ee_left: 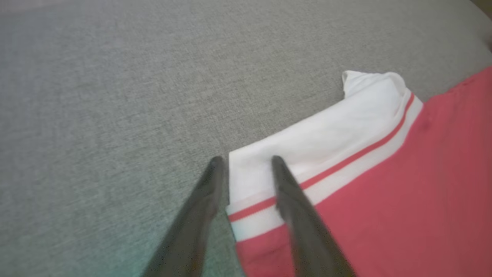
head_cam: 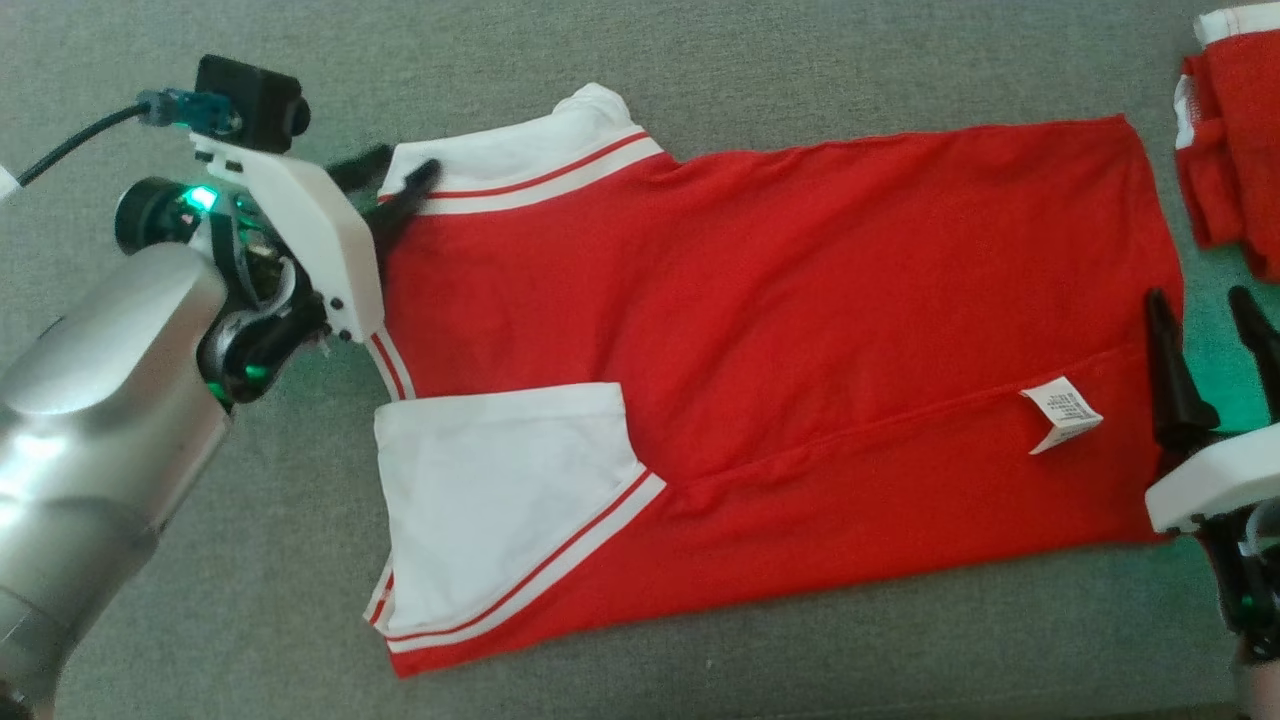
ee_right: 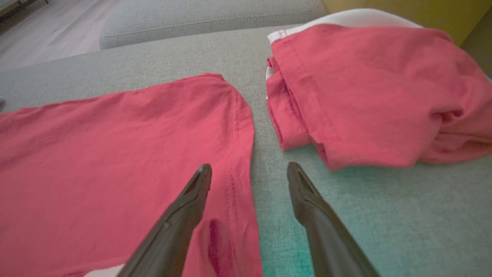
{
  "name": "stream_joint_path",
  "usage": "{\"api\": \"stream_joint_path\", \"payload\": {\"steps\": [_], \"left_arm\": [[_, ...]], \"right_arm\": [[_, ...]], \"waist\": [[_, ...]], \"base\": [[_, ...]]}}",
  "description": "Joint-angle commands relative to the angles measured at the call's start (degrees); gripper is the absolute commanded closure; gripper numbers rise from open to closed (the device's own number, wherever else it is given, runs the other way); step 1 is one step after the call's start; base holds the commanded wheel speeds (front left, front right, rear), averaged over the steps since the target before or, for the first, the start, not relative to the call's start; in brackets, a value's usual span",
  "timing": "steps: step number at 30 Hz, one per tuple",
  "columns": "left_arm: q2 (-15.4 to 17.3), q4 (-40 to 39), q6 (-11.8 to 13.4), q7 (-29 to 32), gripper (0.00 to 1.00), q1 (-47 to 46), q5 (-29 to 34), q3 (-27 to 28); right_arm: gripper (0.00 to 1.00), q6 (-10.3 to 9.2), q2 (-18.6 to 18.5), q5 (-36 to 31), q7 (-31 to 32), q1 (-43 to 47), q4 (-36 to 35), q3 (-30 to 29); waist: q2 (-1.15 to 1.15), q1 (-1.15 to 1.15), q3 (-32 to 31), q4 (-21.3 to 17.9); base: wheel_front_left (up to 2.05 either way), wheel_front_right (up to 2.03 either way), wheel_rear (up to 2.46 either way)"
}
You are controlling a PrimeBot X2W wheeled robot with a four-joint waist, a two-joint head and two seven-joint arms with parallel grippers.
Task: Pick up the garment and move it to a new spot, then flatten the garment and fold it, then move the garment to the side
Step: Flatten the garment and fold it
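1. Although a white care tag (head_cam: 1062,413) lies on the red garment (head_cam: 780,300) near its hem, its print is too small to read.
2. Garment position: spread on the grey sofa (head_cam: 700,60). A second red garment (head_cam: 1235,150) is cut off at the head view's edge.
3. Left gripper (head_cam: 405,165): released, fingers astride the edge of the white sleeve (ee_left: 307,154).
4. Right gripper (head_cam: 1198,295): released, fingers astride the hem.

garments: two; a spread garment (head_cam: 800,300) and a bundled garment (head_cam: 1235,150)
grippers: two; the left gripper (head_cam: 408,160) and the right gripper (head_cam: 1198,294)
white sleeves (head_cam: 490,500): two; both on the spread garment
care label (head_cam: 1062,412): one
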Motion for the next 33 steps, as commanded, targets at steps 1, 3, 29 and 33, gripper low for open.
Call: {"api": "stream_joint_path", "payload": {"steps": [1, 3, 29, 33], "left_arm": [[3.02, -1.50, -0.32, -0.46, 1.00, -2.31, -0.94, 1.03], [4.10, -2.73, -0.32, -1.86, 1.00, -2.88, -1.89, -0.78], [4.50, -24.83, 2.94, -23.22, 0.00, 11.38, 8.63, -17.40], [1.97, -23.03, 6.19, -26.64, 0.00, 13.42, 9.65, -16.62]], "right_arm": [[0.00, -0.04, -1.29, -0.71, -0.82, -0.65, -1.87, 0.36], [0.00, -0.04, -1.09, -1.23, -1.50, -0.98, -1.28, -0.12], [0.00, -0.04, 1.32, -1.61, -3.20, 0.90, 1.27, -0.63], [0.00, -0.04, 1.48, -1.66, -3.28, 0.97, 1.28, -0.71]], "waist": [[0.00, 0.00, 0.02, 0.05], [0.00, 0.00, -0.04, 0.10], [0.00, 0.00, -4.78, 3.14], [0.00, 0.00, -5.02, 3.52]], "base": [[0.00, 0.00, 0.00], [0.00, 0.00, 0.00], [0.00, 0.00, 0.00], [0.00, 0.00, 0.00]]}}
